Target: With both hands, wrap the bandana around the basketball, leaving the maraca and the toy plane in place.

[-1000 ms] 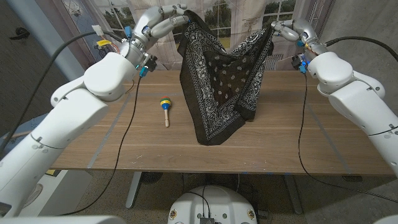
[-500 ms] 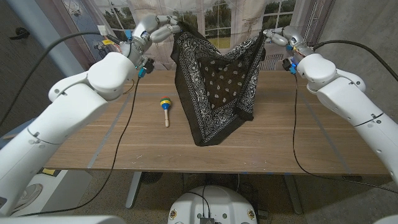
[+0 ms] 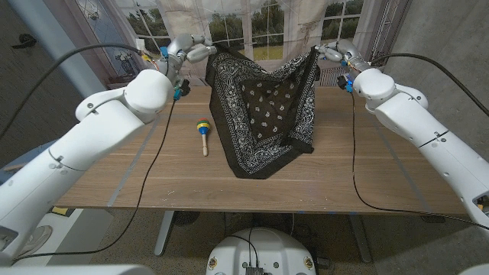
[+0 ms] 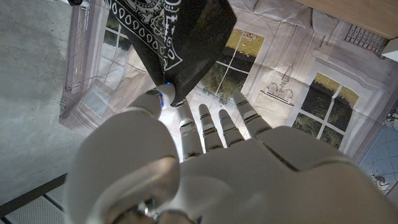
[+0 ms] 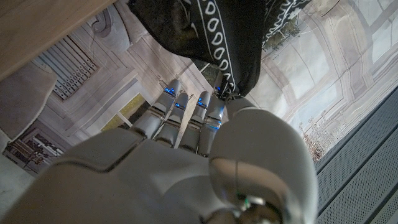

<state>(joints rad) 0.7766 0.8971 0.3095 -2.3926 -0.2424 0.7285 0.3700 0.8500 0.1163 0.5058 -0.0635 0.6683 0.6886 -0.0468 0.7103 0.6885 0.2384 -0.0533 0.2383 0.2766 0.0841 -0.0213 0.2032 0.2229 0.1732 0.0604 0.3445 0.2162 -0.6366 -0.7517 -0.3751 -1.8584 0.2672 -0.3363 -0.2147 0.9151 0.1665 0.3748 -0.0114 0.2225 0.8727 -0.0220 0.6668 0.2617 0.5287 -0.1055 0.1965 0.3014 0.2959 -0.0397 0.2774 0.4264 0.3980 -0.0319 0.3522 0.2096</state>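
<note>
A black bandana (image 3: pixel 263 114) with white paisley print hangs spread between my two hands above the far half of the table, its lower end draped on the wood. My left hand (image 3: pixel 191 50) pinches one upper corner of the bandana (image 4: pixel 177 43) between thumb and a finger. My right hand (image 3: pixel 334 53) pinches the opposite corner of the cloth (image 5: pixel 230 37). A small maraca (image 3: pixel 203 133) with a yellow, blue and green head and a wooden handle lies on the table left of the cloth. The hanging cloth hides whatever lies behind it.
The wooden table (image 3: pixel 367 168) stretches from the front edge to the window backdrop (image 3: pixel 267 23) behind. Black cables (image 3: pixel 355 145) trail from both arms across the table sides.
Both hands have moved left and lower with the bandana corners. The cloth hangs lower and more of it lies on the table. The maraca has stayed put.
</note>
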